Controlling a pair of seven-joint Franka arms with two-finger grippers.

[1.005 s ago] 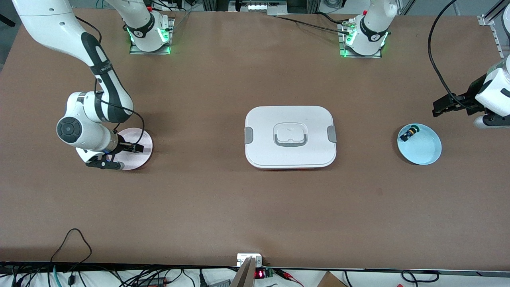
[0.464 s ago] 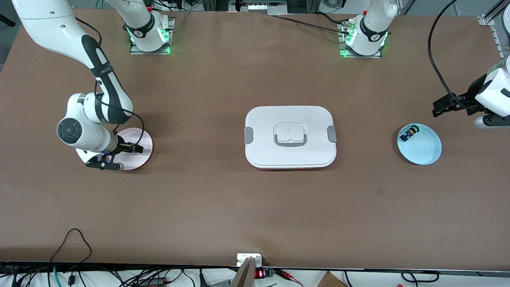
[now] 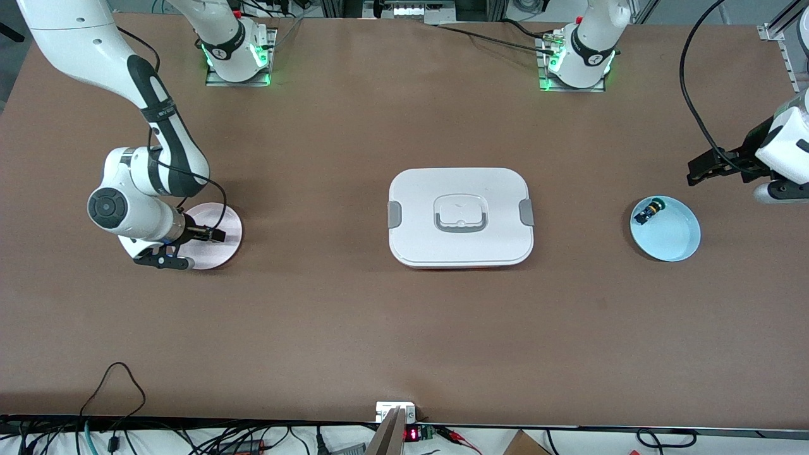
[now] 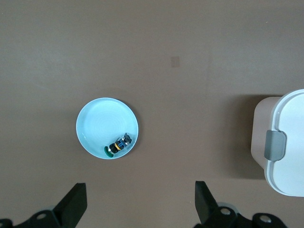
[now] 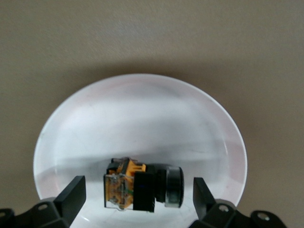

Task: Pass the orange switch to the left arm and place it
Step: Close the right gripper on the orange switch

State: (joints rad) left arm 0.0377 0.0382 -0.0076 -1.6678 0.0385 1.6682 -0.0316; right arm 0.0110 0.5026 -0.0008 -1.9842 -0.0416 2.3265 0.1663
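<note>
On the pink plate (image 5: 142, 123) at my right arm's end of the table lies the orange switch (image 5: 142, 186), on its side with its round black end beside its orange body. My right gripper (image 5: 137, 192) hangs low over that plate with its fingers (image 5: 71, 194) wide apart, one on either side of the switch and neither touching it. In the front view this gripper (image 3: 189, 246) sits over the plate. In the middle of the table stands the white box (image 3: 460, 217), lid on, grey clips at its two ends, well apart from both plates. Toward my left arm's end lies a light blue plate (image 3: 673, 237) with a blue-and-black switch (image 3: 649, 211) near its rim. My left gripper (image 4: 140, 204) hangs high over the table near that plate, fingers (image 4: 75, 203) spread wide and holding nothing; in the front view it (image 3: 701, 172) shows just past the blue plate's rim.
</note>
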